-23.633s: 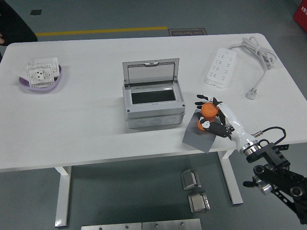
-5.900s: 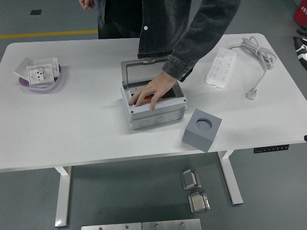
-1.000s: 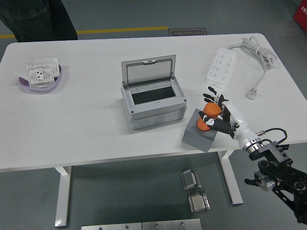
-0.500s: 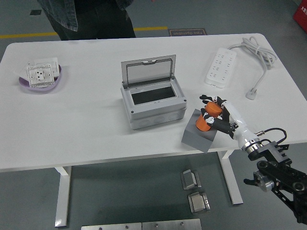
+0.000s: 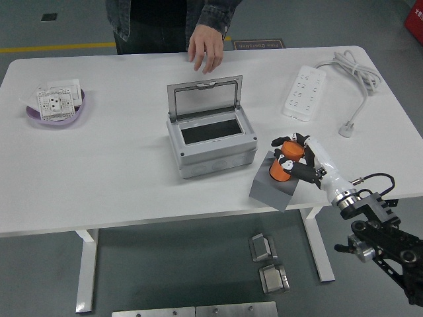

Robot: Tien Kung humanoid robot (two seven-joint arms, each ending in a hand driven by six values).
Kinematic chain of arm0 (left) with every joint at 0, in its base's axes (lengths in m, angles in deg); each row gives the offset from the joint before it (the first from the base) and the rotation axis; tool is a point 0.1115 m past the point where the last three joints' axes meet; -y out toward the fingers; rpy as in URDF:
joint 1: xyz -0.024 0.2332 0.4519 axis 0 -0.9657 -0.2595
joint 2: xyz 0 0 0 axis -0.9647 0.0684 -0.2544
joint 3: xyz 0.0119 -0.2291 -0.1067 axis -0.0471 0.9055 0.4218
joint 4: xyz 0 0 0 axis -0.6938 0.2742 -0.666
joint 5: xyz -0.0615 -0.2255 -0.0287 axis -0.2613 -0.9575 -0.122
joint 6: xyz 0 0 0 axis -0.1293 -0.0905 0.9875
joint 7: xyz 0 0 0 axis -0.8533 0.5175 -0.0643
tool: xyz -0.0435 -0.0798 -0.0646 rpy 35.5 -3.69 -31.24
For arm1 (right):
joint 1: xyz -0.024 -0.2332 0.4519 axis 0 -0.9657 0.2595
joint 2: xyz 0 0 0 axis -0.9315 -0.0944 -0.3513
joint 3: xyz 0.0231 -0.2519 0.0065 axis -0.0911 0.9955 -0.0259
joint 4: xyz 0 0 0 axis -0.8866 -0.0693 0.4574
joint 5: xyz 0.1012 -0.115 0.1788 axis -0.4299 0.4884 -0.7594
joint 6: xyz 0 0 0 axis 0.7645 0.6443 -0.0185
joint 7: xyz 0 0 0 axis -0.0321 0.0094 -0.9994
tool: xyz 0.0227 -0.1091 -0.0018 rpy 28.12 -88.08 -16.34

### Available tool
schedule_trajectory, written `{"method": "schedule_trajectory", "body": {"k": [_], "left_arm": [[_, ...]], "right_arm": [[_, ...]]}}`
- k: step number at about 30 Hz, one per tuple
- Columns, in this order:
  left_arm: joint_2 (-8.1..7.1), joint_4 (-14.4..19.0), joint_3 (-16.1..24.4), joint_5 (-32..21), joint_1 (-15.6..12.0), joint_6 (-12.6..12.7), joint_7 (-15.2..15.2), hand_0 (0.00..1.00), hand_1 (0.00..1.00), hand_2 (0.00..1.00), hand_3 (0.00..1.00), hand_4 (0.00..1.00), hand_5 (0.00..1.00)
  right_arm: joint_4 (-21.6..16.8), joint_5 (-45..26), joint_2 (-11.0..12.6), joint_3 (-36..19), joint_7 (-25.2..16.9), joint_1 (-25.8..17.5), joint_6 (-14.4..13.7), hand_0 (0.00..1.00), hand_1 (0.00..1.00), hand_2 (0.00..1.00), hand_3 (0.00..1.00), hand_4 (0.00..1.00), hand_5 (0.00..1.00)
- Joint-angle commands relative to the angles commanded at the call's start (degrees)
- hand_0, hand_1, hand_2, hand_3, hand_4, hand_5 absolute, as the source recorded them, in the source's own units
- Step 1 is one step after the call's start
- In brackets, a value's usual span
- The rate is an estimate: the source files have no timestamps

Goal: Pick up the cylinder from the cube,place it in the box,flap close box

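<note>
Person [image 5: 173, 25] cut off above the chest by the top edge. Orange cylinder [image 5: 283, 165] partly covered by right hand [image 5: 301, 162] fingers; seating in grey cube [image 5: 273, 188] impossible to tell. Box [image 5: 210, 140] interior dark, contents unreadable. Socket plates [image 5: 55, 100] print too small.

The robot's right hand [image 5: 301, 160] has a white back with black fingers [image 5: 288, 166] and small white patches near the tips. A silvery ring joins it to a black forearm [image 5: 386, 241] built of chunky blocks with round joints and bolt heads. A thin black cable [image 5: 375, 178] loops over the wrist. The person [image 5: 173, 21] beyond the counter wears a dark denim jacket.
</note>
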Motion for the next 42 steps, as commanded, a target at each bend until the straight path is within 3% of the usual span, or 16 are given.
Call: {"method": "schedule_trajectory", "body": {"k": [18,21,23,27,28,33,34,36,42], "left_arm": [[-0.19,0.06,0.29,0.33,0.15,0.28,0.13,0.659,0.650,0.549,0.584,0.564,0.251],[-0.29,0.06,0.88,0.92,0.18,0.42,0.02,0.659,0.650,0.549,0.584,0.564,0.251],[-0.36,0.05,1.19,1.24,0.20,0.53,-0.01,0.660,0.650,0.550,0.585,0.565,0.250],[-0.52,0.03,1.84,1.94,0.26,0.75,-0.12,0.660,0.650,0.550,0.585,0.565,0.250],[-0.54,0.03,1.95,2.07,0.27,0.78,-0.15,0.659,0.650,0.551,0.584,0.567,0.249],[-0.74,0.03,3.07,3.21,0.36,0.87,-0.54,0.659,0.650,0.551,0.584,0.567,0.249],[-0.80,0.03,3.32,3.48,0.39,0.89,-0.62,0.658,0.655,0.554,0.584,0.566,0.248],[-1.01,0.03,3.92,4.12,0.45,0.93,-0.83,0.658,0.655,0.554,0.584,0.566,0.248],[-1.32,0.03,4.84,5.10,0.51,0.98,-1.15,0.654,0.659,0.555,0.585,0.567,0.247]], "right_arm": [[-0.22,8.15,0.48,0.66,2.70,6.55,-5.40,0.569,0.357,0.523,0.554,0.002,0.002],[-0.05,10.81,-0.04,1.74,4.08,9.40,-6.29,0.569,0.357,0.523,0.554,0.002,0.002],[0.06,12.78,-0.67,2.76,5.26,11.48,-6.79,0.519,0.347,0.525,0.552,0.002,0.002],[0.77,17.71,-2.99,5.60,9.00,16.17,-7.05,0.519,0.347,0.525,0.552,0.002,0.002],[0.97,18.86,-3.47,6.15,9.75,17.19,-7.02,0.329,0.312,0.528,0.551,0.002,0.002],[3.90,25.57,-6.93,10.61,14.47,23.08,-5.33,0.329,0.312,0.528,0.551,0.002,0.002],[4.74,27.02,-7.61,11.74,15.44,24.37,-4.76,0.002,0.167,0.530,0.528,0.002,0.002],[7.24,30.99,-9.46,15.15,17.82,28.14,-2.99,0.002,0.167,0.530,0.528,0.002,0.002],[11.32,34.28,-12.50,20.53,19.55,33.49,-0.91,0.002,0.119,0.523,0.508,0.002,0.002]]}}
